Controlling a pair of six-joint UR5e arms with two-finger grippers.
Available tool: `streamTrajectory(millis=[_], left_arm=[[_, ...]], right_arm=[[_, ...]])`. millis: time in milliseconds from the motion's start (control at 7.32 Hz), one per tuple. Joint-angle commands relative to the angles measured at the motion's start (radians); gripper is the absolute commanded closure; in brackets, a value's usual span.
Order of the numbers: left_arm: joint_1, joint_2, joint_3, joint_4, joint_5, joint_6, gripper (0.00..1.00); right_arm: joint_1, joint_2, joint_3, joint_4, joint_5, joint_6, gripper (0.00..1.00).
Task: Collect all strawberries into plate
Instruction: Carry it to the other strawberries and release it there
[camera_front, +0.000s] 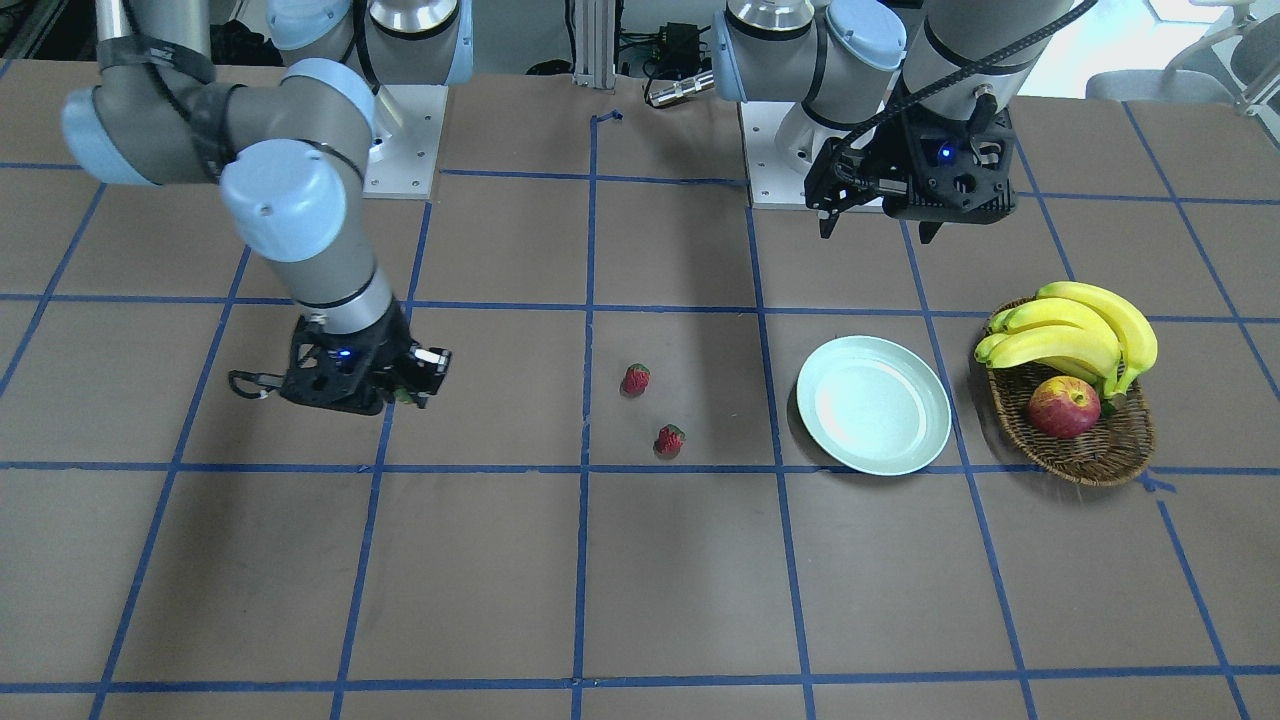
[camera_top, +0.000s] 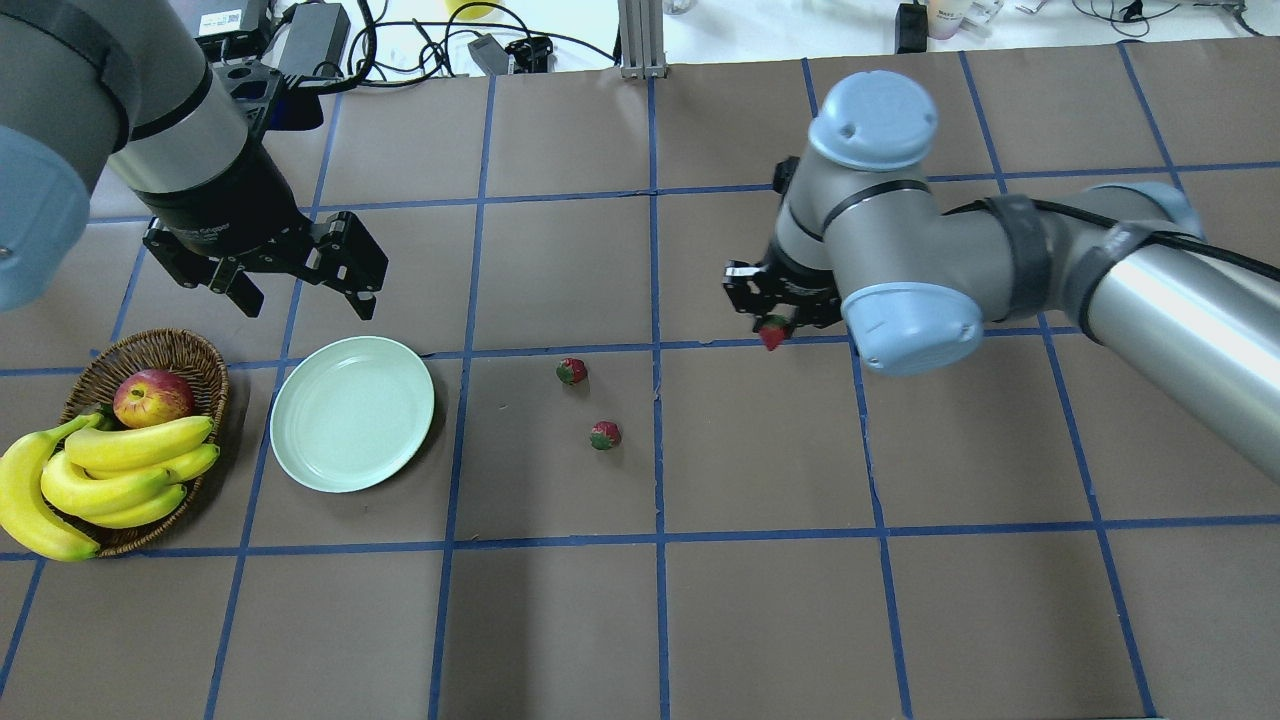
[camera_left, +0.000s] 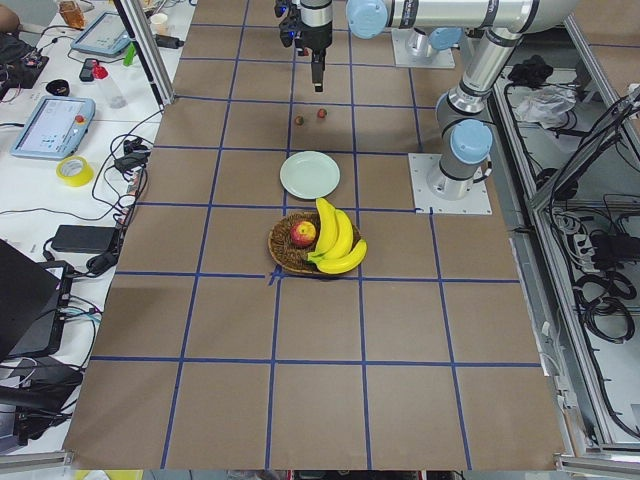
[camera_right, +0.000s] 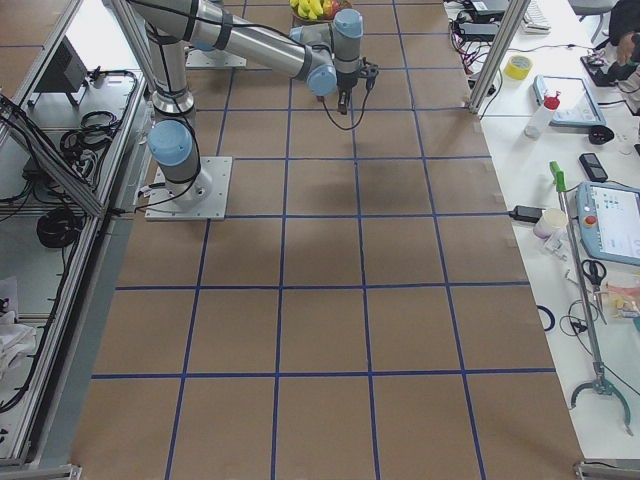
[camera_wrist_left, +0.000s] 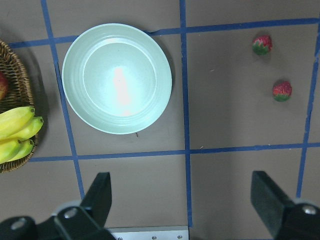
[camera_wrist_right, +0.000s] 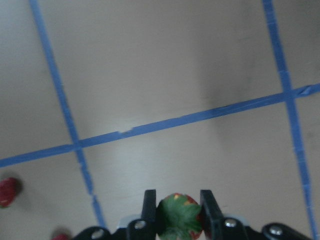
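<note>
the right gripper (camera_wrist_right: 176, 199) is clamped on one strawberry (camera_wrist_right: 179, 221), held clear of the table (camera_top: 760, 600). the left gripper (camera_top: 305, 288) hangs spread wide near the plate (camera_top: 350, 415) — two more strawberries (camera_top: 571, 371) (camera_top: 604, 435) lie on the table between plate and right gripper.

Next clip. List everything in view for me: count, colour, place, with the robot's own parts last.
strawberries: three, red with green caps; two loose on the table between the arms, one held off it
plate: one, pale mint green, empty, beside the basket
basket: one, brown wicker, on the plate's far side from the strawberries
bananas: one bunch, yellow, in the basket
apple: one, red-yellow, in the basket beside the bananas
table: one, brown with a blue tape grid
left gripper: open, empty, above the table near the plate
right gripper: shut on the third strawberry
</note>
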Motion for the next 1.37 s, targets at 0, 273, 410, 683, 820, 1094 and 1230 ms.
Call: streamTrajectory(millis=[0,273,410,683,820,1094,1230], left_arm=[[0.000,-0.001,0.000,0.000,-0.002,0.000,0.00],[0.001,0.000,-0.026,0.012,-0.005,0.002,0.00],[0.001,0.002,-0.031,0.038,-0.004,0.000,0.00],[0.001,0.002,-0.031,0.037,-0.002,0.002,0.00],[0.000,0.002,-0.032,0.037,-0.001,0.002,0.00],[0.000,0.002,-0.032,0.035,-0.001,0.002,0.00],[0.000,0.002,-0.032,0.034,0.001,0.002,0.00]], right_arm=[[0.219,0.124,-0.077,-0.114,0.023,0.302,0.89],[0.322,0.192,-0.082,-0.160,-0.056,0.418,0.89],[0.333,0.207,-0.080,-0.177,-0.056,0.454,0.89],[0.343,0.258,-0.077,-0.267,-0.054,0.467,0.89],[0.346,0.267,-0.070,-0.268,-0.053,0.482,0.88],[0.349,0.264,-0.066,-0.262,-0.039,0.532,0.35],[0.353,0.261,-0.065,-0.259,-0.039,0.589,0.03]])
